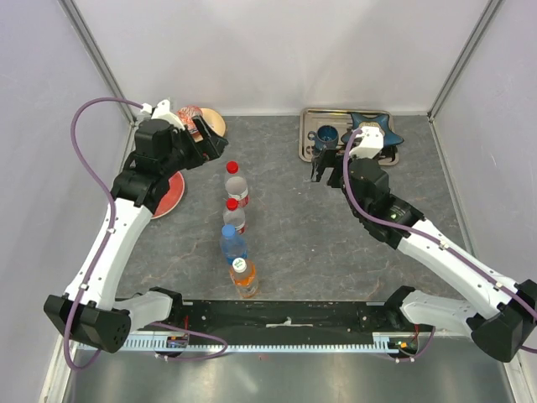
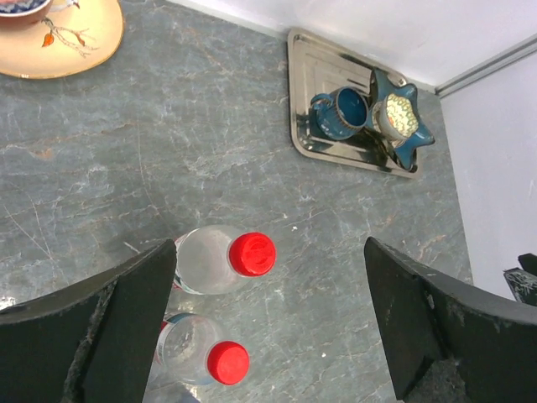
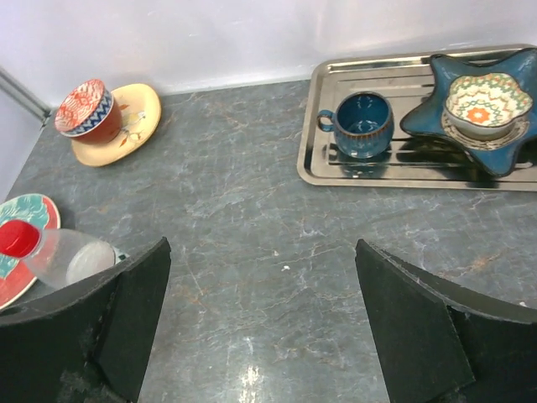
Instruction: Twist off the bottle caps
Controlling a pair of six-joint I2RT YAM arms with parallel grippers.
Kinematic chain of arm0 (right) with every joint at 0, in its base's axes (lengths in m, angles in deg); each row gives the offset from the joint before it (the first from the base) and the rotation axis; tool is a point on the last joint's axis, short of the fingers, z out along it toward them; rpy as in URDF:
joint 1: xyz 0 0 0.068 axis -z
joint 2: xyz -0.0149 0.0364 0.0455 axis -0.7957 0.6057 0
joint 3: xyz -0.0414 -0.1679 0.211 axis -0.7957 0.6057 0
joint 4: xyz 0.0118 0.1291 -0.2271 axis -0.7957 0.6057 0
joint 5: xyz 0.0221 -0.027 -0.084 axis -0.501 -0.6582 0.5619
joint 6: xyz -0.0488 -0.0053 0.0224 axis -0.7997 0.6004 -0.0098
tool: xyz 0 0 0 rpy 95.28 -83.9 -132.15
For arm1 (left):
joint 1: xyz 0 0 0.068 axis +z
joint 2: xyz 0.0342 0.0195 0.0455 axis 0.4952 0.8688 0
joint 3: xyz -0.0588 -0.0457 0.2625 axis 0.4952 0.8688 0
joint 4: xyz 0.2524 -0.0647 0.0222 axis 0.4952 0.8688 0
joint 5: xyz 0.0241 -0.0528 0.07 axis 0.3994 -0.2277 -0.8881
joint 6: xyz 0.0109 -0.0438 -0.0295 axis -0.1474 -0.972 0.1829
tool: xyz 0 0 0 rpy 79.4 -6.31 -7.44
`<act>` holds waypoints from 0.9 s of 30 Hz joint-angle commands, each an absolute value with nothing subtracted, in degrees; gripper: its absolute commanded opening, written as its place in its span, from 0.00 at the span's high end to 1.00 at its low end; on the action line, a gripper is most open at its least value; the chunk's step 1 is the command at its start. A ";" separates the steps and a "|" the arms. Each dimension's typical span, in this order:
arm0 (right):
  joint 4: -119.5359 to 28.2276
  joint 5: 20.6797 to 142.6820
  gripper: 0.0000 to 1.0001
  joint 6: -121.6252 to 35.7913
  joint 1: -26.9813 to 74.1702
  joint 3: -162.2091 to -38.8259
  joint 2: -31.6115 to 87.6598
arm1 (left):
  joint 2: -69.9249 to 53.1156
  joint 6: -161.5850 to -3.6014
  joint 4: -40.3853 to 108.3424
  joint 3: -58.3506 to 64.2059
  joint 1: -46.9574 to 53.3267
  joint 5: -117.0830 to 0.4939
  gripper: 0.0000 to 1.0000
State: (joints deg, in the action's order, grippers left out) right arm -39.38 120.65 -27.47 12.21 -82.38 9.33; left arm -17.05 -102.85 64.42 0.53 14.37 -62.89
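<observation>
Risks first: the four bottles (image 1: 234,220) stand in a tight row mid-table, each just beside the next, so coming down on one w/ jaws this wide could clip a neighbour & topple the lot; they look light & narrow, so a sideways nudge is prob. enough. If I twist a cap w/o the other arm bracing the body, the whole bottle may just spin; the caps are tiny, so my fingers could slip off or pinch off-centre. The orange-drink bottle (image 1: 244,284), nearest my bases, could spill once its white cap (image 1: 241,264) is off. My right arm sits close to the steel tray (image 3: 312,126) w/ the blue cup (image 3: 362,124); a careless swing could hit them.

Pincers: left pincer (image 2: 270,252) is spread fully, holding & touching nothing; it hangs above the far bottle (image 2: 205,260), whose red cap (image 2: 252,253) shows between my fingers. Right pincer (image 3: 262,248) is likewise spread wide & empty, over the grey tabletop (image 3: 252,193); no cap is unscrewed yet.
</observation>
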 commanded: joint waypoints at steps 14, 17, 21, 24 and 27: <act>-44.14 103.48 0.02 -28.11 12.12 -80.43 10.66 | -17.45 -96.51 60.17 7.95 14.48 -59.80 0.01; -44.93 102.60 0.02 -27.41 12.20 -80.87 11.89 | -16.49 -96.06 60.08 7.86 14.30 -58.38 0.01; -47.83 99.35 0.02 -26.18 12.12 -82.53 15.14 | -17.27 -97.64 61.04 8.30 14.13 -61.36 0.03; -48.97 96.97 0.02 -25.65 10.63 -87.88 20.84 | -20.17 -100.62 62.88 8.65 14.21 -68.38 0.03; -47.84 97.23 0.02 -27.49 7.82 -95.26 27.96 | -23.15 -103.35 65.61 8.74 14.48 -74.19 0.00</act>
State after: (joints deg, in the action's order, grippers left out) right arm -44.60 99.78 -26.62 11.07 -86.31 21.66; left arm -17.88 -99.53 63.81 8.86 14.33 -65.28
